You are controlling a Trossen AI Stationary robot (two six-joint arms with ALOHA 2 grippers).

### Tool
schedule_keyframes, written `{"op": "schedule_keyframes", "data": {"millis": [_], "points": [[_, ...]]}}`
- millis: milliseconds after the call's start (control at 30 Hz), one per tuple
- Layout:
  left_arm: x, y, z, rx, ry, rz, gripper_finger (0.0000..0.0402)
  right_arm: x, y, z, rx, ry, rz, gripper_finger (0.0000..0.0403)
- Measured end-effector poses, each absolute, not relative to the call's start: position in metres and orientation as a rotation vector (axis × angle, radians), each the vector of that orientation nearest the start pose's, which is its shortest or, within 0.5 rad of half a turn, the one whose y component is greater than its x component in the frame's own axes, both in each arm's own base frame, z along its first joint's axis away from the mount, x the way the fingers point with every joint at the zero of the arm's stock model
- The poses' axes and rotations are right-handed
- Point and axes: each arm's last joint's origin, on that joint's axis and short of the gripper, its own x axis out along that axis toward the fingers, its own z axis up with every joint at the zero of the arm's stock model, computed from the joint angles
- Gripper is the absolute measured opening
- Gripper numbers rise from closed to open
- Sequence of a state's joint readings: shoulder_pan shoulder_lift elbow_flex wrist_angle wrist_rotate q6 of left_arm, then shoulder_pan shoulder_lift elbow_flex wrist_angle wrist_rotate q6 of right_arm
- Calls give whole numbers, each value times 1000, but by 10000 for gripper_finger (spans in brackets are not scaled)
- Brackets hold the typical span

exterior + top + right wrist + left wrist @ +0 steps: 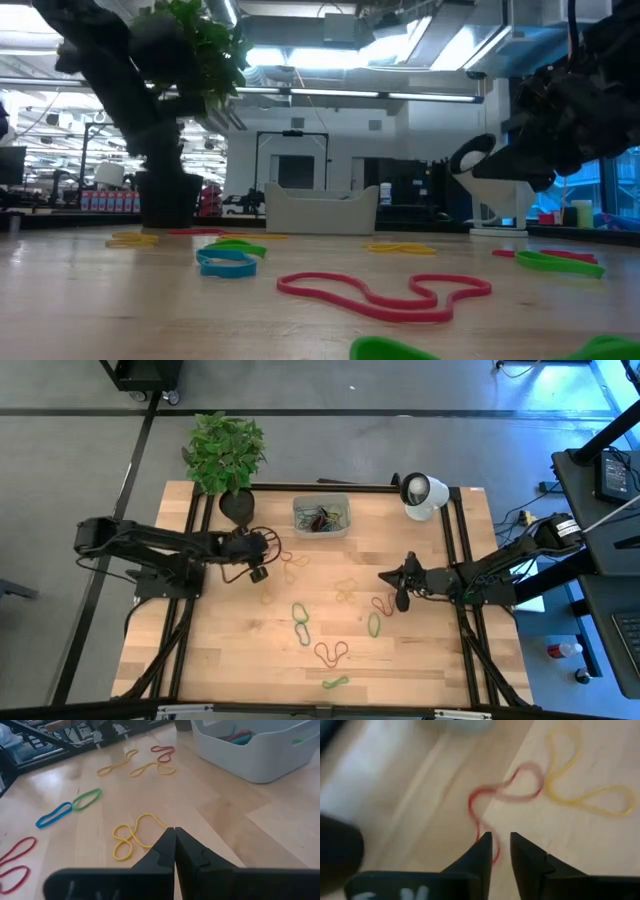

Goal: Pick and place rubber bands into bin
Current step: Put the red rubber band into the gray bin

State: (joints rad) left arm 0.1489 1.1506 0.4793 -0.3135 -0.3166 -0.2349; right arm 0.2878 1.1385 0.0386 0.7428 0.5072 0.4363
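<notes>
My left gripper [266,550] hovers low over the wood near the bin [321,517], open by a narrow gap [498,837]. One end of a red rubber band [507,790] lies below its fingertips, and a yellow band [585,795] lies just beyond. My right gripper [385,575] is shut and empty [174,830], just above the table beside a yellow figure-eight band [132,837]. The translucent bin [260,750] stands on the table with several bands inside. Other bands lie flat on the table: green and blue [300,618], red [331,652], green [374,624]. My left gripper has the near end of the red band [492,851] below its fingers, which come at it from above. I cannot tell whether either finger touches it. The band lies flat on the table.
A black plant pot [237,505] stands left of the bin and a white round camera [422,495] right of it, both at the far edge. Black frame rails [455,540] run along the table's sides. More bands lie toward the near edge [335,682].
</notes>
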Motion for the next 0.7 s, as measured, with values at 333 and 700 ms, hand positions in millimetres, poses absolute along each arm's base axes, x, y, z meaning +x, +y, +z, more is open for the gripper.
{"op": "schedule_keyframes", "data": {"millis": [333,700], "points": [[191,65,131,-236,1067,705,119,159,32,120,288,279,-284,7],[198,77,113,-310,1101,698,87,159,32,120,290,279,-284,7]]}}
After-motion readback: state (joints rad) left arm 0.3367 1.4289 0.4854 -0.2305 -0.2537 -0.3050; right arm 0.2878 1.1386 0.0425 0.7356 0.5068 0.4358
